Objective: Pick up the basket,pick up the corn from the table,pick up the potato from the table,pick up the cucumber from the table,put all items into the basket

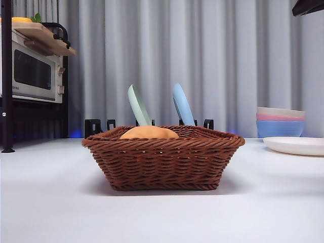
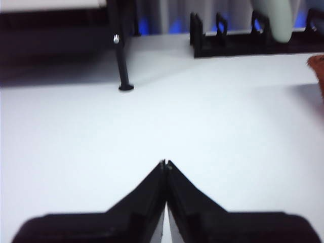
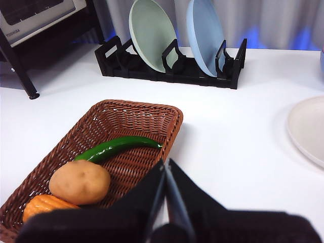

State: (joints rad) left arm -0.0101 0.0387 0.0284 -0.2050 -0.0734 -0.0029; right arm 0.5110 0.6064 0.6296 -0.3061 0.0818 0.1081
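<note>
Wicker basket (image 1: 163,159) sits centre frame in the front view on the white surface (image 1: 45,202); stiff weave, light, best taken by the braided rim. All three items already lie inside it, so the task looks complete.

Potato (image 3: 80,181): lower left of the right wrist view, resting on the basket floor. Smooth, firm, likely heaviest; grasp across the short axis.

Cucumber (image 3: 117,148): centre of that view, lying along the basket floor, just beside the potato. Glossy, probably slippery; grip mid-body.

Corn (image 3: 46,205): bottom left, touching the potato; bumpy skin should give good purchase.

Right hand (image 3: 165,164): jaws together, empty, high up, off to the right of the basket. Left hand (image 2: 165,164): jaws together, empty, over bare surface, basket barely showing at right frame edge.

Hidden: front view shows only the potato's top above the rim; cucumber and corn are concealed there. Corn partly cut off by the jaw body.
</note>
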